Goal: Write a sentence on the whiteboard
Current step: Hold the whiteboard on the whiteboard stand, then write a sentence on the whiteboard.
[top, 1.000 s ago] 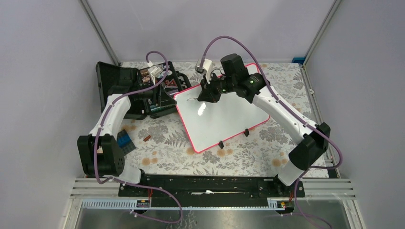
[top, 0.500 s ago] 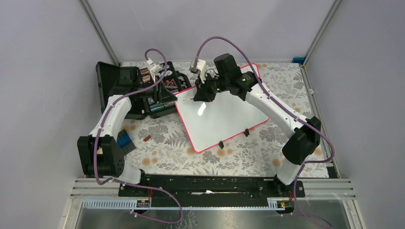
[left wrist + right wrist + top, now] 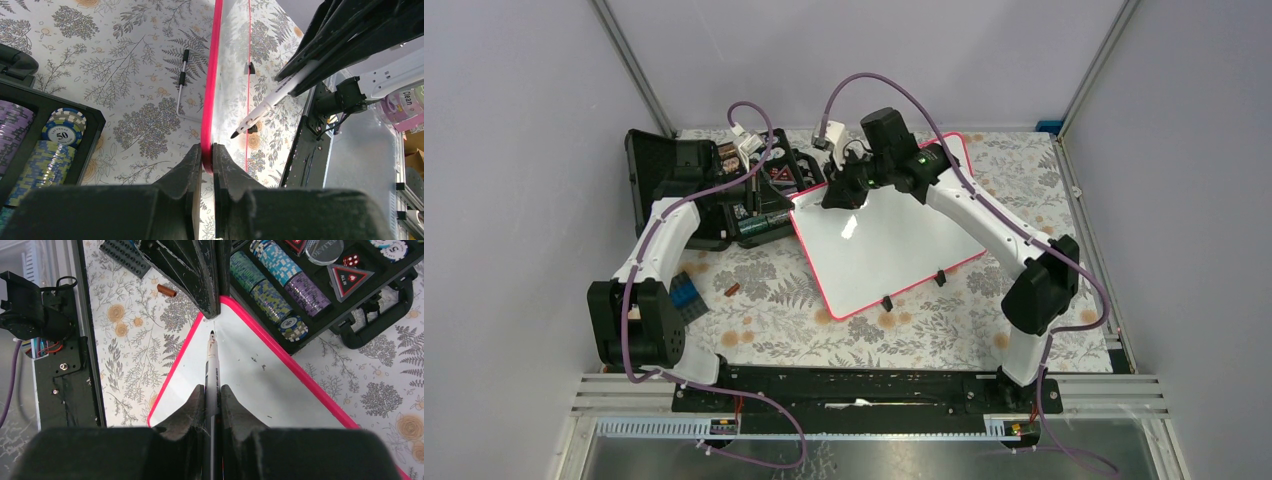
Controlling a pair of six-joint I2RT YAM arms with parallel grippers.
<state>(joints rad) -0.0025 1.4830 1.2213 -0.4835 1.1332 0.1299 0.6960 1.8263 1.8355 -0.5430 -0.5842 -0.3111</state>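
now: left claw pins the board corner, right claw holds a marker over it

whiteboard [image 3: 894,245] is tilted up over the floral table [image 3: 764,330], mid-table and turned at an angle. its pink rim shows all round, with two black clips [image 3: 887,302] on the near long edge. left gripper [image 3: 207,152] is closed on the board's far-left corner, a finger on each side of the pink rim, right beside the black case [image 3: 714,190]. the case is open and its rows of poker chips [image 3: 280,290] sit just past that corner.

right gripper [image 3: 212,395] is clamped on a marker [image 3: 212,365], which runs straight out between the fingers. the dark tip points at the same corner, just short of the left claw's fingertips. in the left wrist view the tip sits very close to the board face; cannot tell if it touches. a few tiny dark specks [image 3: 263,367] show on the white surface near the tip, and no words are readable in any view.

a bent wire stand with black sleeves shows behind the board. a small brown piece [image 3: 731,290] and a blue block [image 3: 686,292] lie near the left arm, well apart from the board.
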